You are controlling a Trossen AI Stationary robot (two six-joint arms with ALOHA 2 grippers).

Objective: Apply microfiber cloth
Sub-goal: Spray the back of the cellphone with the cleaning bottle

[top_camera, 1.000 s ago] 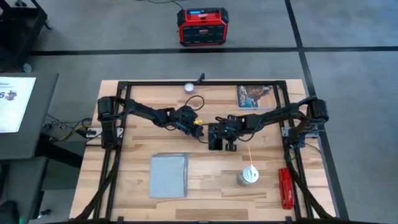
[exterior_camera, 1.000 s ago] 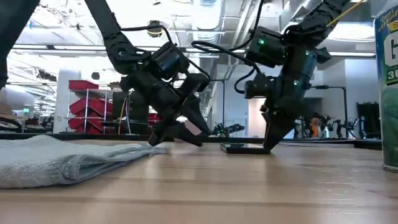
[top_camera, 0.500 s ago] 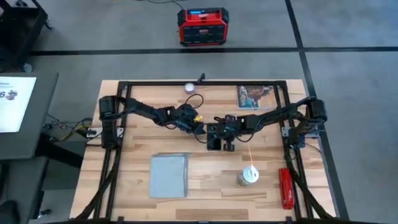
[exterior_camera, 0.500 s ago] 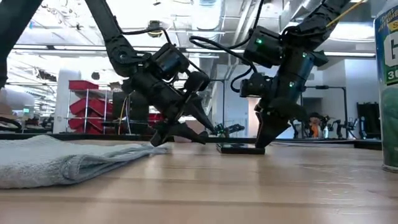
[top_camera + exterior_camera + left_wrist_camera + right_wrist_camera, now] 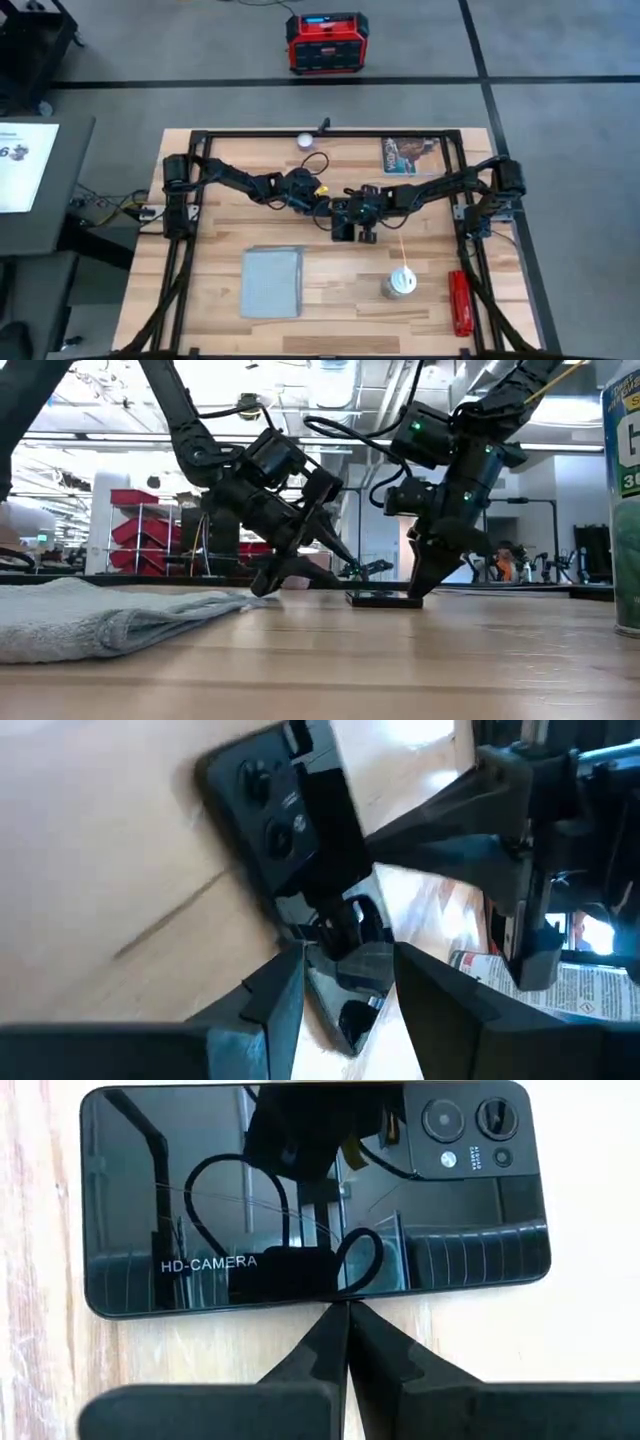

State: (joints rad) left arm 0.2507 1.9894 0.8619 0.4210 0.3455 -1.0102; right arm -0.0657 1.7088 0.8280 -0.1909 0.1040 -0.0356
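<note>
The left gripper (image 5: 322,205) has slid toward the phone (image 5: 315,1198), fingers parted and empty; the right gripper (image 5: 347,1320), fingers pressed together, apparently pushes its edge toward the left one. The microfiber cloth (image 5: 271,282) lies untouched on the worktop (image 5: 340,320).

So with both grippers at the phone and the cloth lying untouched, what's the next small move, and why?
Probably the left gripper, fingers open, should ease closer to the phone to take its edge. The right gripper, shut, has its tips at the phone's long side, pushing it toward the left one. The microfiber cloth lies apart, nearer the table's front edge, so it comes later.
</note>
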